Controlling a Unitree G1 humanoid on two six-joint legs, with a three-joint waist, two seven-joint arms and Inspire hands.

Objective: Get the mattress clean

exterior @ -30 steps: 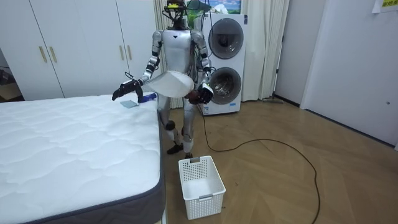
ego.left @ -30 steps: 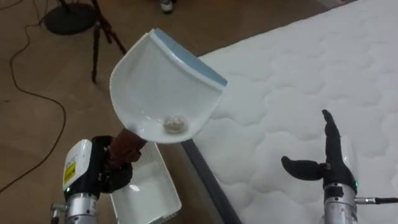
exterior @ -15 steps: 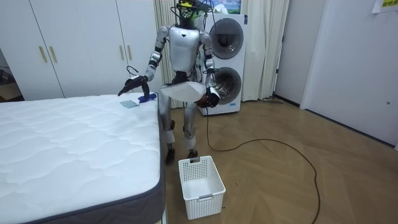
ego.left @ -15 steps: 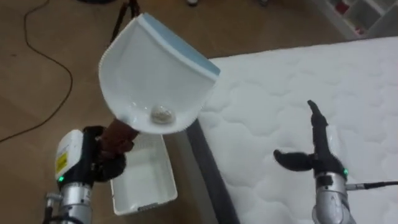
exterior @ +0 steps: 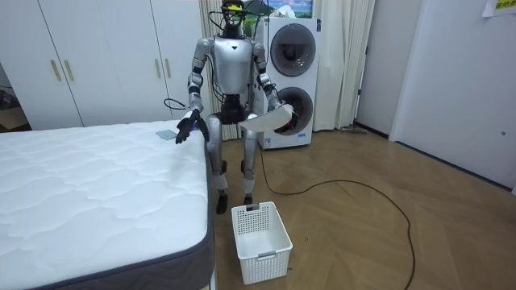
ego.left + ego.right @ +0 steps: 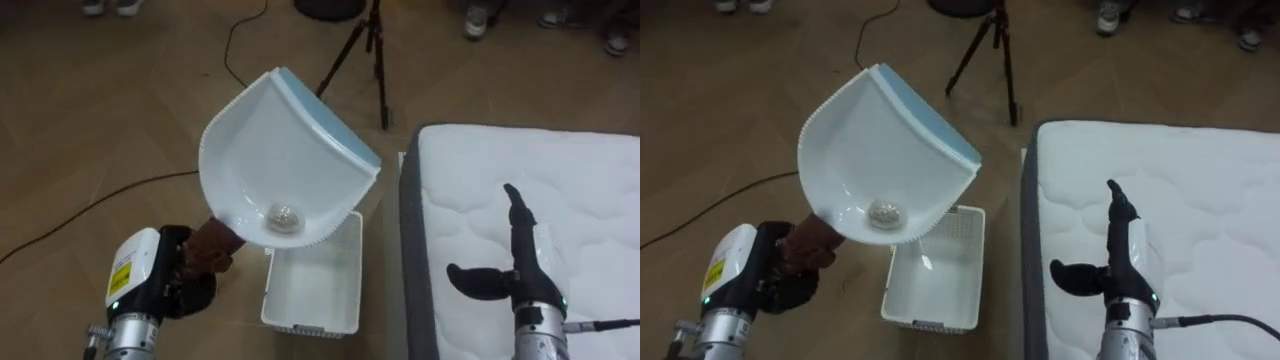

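My left hand (image 6: pixel 186 277) is shut on the brown handle of a white dustpan (image 6: pixel 280 150) with a blue front lip. The pan is tipped back, and a small crumpled ball of waste (image 6: pixel 283 214) rests in its deep end. Below the pan's rear edge a white plastic basket (image 6: pixel 315 300) stands on the wood floor beside the bed. My right hand (image 6: pixel 512 275) is open, thumb out to the left, over the corner of the white quilted mattress (image 6: pixel 590 200). In the room view I stand at the bed's corner with the dustpan (image 5: pixel 270 121) above the basket (image 5: pixel 260 231).
A black tripod (image 6: pixel 366 45) and a dark cable (image 6: pixel 90 205) are on the floor beyond the basket. Feet of people show along the top edge. A small pale cloth (image 5: pixel 165 134) lies on the bed's far corner. Stacked washing machines (image 5: pixel 292 80) stand behind me.
I have turned away from the bed toward the floor, so the whole picture shifted. The dustpan swung off the mattress edge to above the basket. My right hand stayed open over the bed.
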